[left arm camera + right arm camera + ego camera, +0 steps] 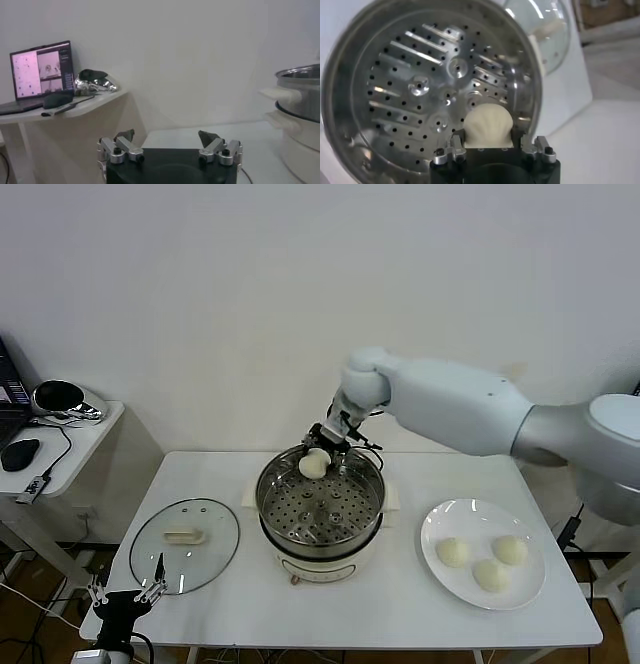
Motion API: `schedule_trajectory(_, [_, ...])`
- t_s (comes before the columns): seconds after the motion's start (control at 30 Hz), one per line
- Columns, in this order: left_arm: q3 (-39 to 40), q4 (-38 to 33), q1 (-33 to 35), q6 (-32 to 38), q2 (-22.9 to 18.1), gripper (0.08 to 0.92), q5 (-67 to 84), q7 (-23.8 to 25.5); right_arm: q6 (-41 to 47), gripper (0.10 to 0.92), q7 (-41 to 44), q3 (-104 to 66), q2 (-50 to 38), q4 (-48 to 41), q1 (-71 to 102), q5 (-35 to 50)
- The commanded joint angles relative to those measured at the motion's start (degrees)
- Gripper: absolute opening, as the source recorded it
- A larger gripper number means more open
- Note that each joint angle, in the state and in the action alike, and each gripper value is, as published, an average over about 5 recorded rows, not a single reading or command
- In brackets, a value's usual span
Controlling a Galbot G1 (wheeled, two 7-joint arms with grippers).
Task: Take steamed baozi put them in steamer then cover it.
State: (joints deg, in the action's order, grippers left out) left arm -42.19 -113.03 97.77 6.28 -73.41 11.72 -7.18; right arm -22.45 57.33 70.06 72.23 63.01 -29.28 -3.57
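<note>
My right gripper (318,452) is clamped on one baozi (313,466), holding it just over the back rim of the steamer (321,506), above the perforated tray (420,85) and not touching it. The other three baozi (484,561) sit on the white plate (436,529) to the right of the steamer. The cover (185,544) lies flat on the table (400,604) to the steamer's left. My left gripper (127,594) is parked near the front of the cover, fingers spread apart.
</note>
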Motion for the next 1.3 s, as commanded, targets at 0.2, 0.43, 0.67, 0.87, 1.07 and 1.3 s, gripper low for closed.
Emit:
schedule_trajectory(0.2, [-0.2,0.3,-0.5,-0.1,0.1,0.823,0.1,-0.1,-11.6,0.577,-3.1,0.0,5.1,-9.3,4.2,-14.8])
schedule_trajectory(0.43, [-0.2,0.3,-0.4,-0.1,0.1,0.823,0.1,-0.2,-12.9,0.577,-4.1,-1.3,6.2,-11.6,6.4,-17.8])
schedule_trajectory(0.67, [-0.5,-0.2,-0.2,-0.1,-0.3,0.823,0.1,-0.4,-13.2,0.688,-5.3,-1.4,6.5,-11.8,6.5,-17.7])
schedule_trajectory(0.87, [-0.8,-0.6,0.0,-0.1,-0.4,0.823,0.1,-0.4,-9.3,0.812,-2.5,-0.2,4.1,-6.0,0.5,-7.6])
schedule_trajectory(1.07, [-1.5,-1.4,-0.1,-0.2,0.1,0.823,0.4,-0.4,10.4,0.823,6.0,4.6,-7.1,10.6,-11.2,9.3])
schedule_trajectory(1.3, [-0.8,-1.7,-0.2,-0.1,0.2,0.823,0.2,-0.4,32.7,0.823,7.1,9.0,-23.3,25.5,-17.5,16.2])
